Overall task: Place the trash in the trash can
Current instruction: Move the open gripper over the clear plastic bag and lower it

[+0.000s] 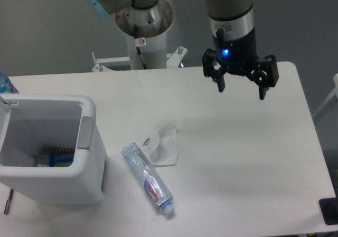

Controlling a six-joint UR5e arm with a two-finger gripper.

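A crumpled translucent-white wrapper (pixel 165 144) lies on the white table near its middle. Just left of and below it lies a crushed clear bottle (pixel 148 180) with a purple-and-red label, cap end pointing to the front right. The white trash can (pixel 90 166) stands at the front left, with something orange and dark showing at its bottom. My gripper (pixel 242 91) hangs in the air over the back right of the table, well away from the trash. Its fingers are spread open and hold nothing.
The arm's base column (pixel 145 31) rises behind the table's back edge. A blue-capped bottle (pixel 5 84) peeks in at the far left edge. A dark object (pixel 329 210) sits at the front right corner.
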